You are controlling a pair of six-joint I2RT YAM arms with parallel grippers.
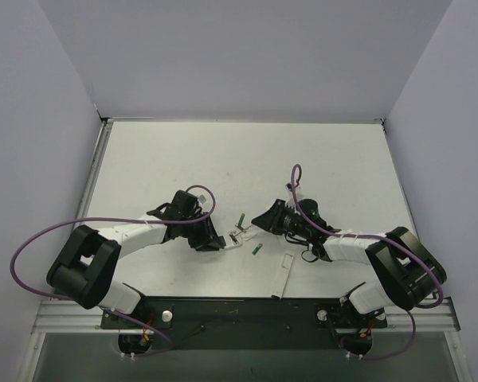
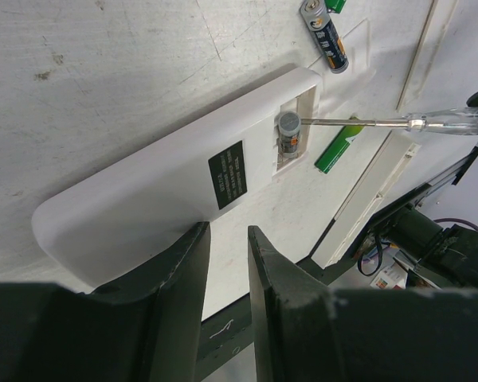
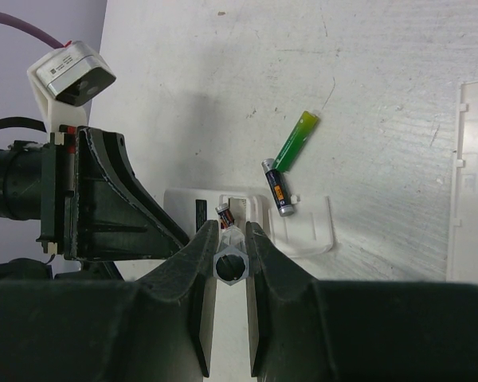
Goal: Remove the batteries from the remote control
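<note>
Prying out the cell that is left in the bay looks to be the step in hand. On the left, the left arm is reaching in low over the table (image 1: 223, 159) with its forearm nearly level. The left gripper (image 2: 228, 239) is part open, with one finger against the side edge of the remote control (image 2: 167, 191), which is lying back-side up with the open bay turned toward the other arm. A seated battery (image 2: 287, 123) is lying in that bay, grey end showing, and the tip of the screwdriver (image 2: 382, 122) is touching that end. Beside the remote, a dark battery (image 2: 325, 36), a green battery (image 1: 241, 217) and a second green battery (image 1: 257, 249) are lying loose on the table, near a long white cover (image 2: 374, 191). Farther right, the right arm is stretching in toward the middle with its wrist angled inward. The right gripper (image 3: 231, 231) is squeezing shut on the screwdriver's clear handle. The next move is probably calling for a small levering stroke, working the tip under the cell's end and lifting gently. Too much force is likely to flick the cell away or shift the remote.
</note>
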